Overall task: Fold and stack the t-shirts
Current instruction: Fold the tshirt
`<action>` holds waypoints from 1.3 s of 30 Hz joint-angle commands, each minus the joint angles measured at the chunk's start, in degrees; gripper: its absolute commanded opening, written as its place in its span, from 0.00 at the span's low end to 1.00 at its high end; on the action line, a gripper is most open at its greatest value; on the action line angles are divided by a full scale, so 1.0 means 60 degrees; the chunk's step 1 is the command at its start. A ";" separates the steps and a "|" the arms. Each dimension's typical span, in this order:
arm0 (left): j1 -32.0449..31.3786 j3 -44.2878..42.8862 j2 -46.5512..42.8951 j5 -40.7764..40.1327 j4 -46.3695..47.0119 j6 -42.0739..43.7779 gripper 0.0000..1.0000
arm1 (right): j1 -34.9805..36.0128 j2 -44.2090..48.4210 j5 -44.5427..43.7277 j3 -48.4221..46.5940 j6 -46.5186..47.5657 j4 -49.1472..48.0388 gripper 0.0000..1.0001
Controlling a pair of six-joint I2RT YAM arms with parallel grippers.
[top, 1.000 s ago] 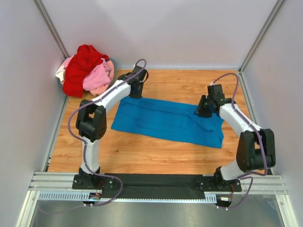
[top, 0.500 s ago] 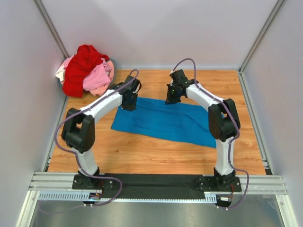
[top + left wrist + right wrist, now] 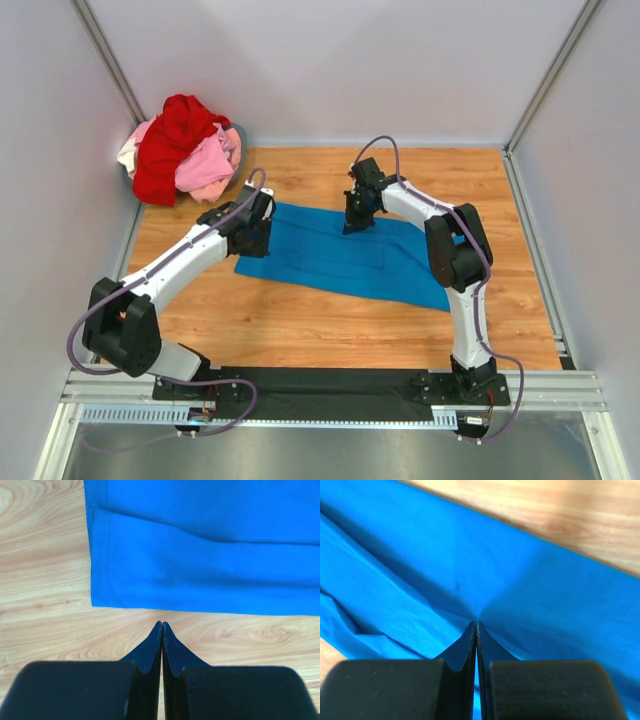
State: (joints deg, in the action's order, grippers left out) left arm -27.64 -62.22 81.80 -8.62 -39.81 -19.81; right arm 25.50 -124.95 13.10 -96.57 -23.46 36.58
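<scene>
The bright blue t-shirt [image 3: 340, 260] lies flat as a long folded strip across the wooden table [image 3: 300, 320]. My left gripper [image 3: 252, 243] is shut and empty; in the left wrist view the gripper [image 3: 162, 624] sits over bare wood just off the blue t-shirt's [image 3: 210, 570] edge. My right gripper [image 3: 356, 222] is at the strip's far edge near its middle. In the right wrist view the gripper [image 3: 476, 623] is shut, and the blue cloth [image 3: 530, 595] creases into its tips. The red t-shirt [image 3: 175, 140], pink t-shirt [image 3: 207, 165] and whitish t-shirt [image 3: 128, 156] lie heaped at the back left.
Grey walls [image 3: 50, 200] enclose the table on the left, back and right. The heap of shirts fills the back left corner. A black mat [image 3: 330, 385] and metal rail lie along the near edge by the arm bases.
My right gripper has swung from the blue shirt's right end leftward to its far middle edge. My left gripper has moved from the shirt's far left corner toward the near side.
</scene>
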 commanded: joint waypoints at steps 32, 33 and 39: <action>-0.0213 -0.6671 0.7174 0.0105 -0.0443 -0.0081 0.00 | 0.0687 0.1108 -0.0616 0.2853 0.0204 -0.0911 0.00; -0.0213 -0.5695 0.6849 -0.0012 -0.0251 -0.0198 0.00 | 0.0658 0.1107 -0.0631 0.2868 0.0205 -0.0940 0.01; -0.0315 -0.3011 0.4973 -0.0537 -0.0088 -0.0710 0.00 | 0.0570 0.1034 -0.0602 0.2795 0.0146 -0.0911 0.00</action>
State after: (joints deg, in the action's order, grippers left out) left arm -28.86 -85.91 117.49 -7.79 -38.89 -21.76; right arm 29.45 -117.21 13.85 -80.66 -23.97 29.06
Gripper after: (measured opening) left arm 0.003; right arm 0.005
